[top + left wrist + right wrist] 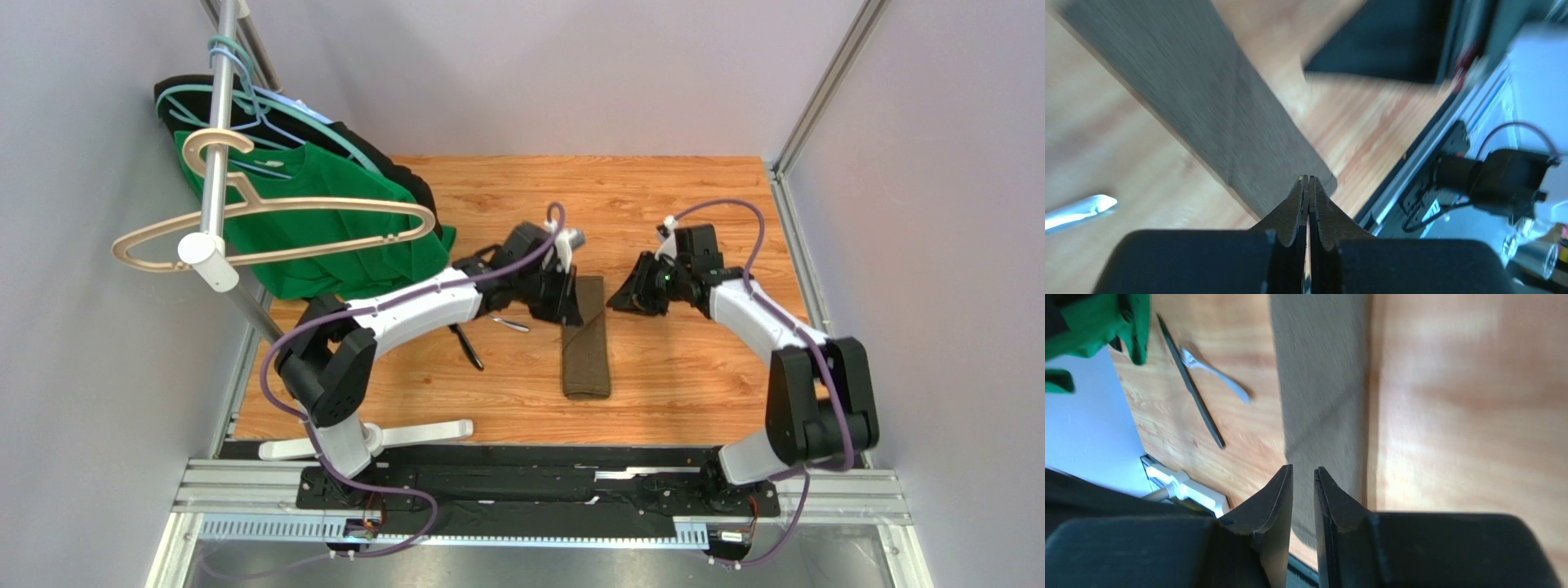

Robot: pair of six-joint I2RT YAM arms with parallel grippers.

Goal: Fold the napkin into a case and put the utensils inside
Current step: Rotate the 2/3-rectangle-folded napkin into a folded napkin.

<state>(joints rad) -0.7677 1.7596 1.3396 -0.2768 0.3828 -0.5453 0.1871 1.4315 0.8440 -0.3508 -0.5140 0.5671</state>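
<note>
L pincer (1309, 187) shut, fork (1217, 376) tines clear only R wrist

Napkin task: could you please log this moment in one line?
napkin folded strip | cutlery beside it on table | left gripper shut | right gripper slightly open, empty

Narrow folded napkin (586, 349) lies flat beside utensils (512, 325).
</note>
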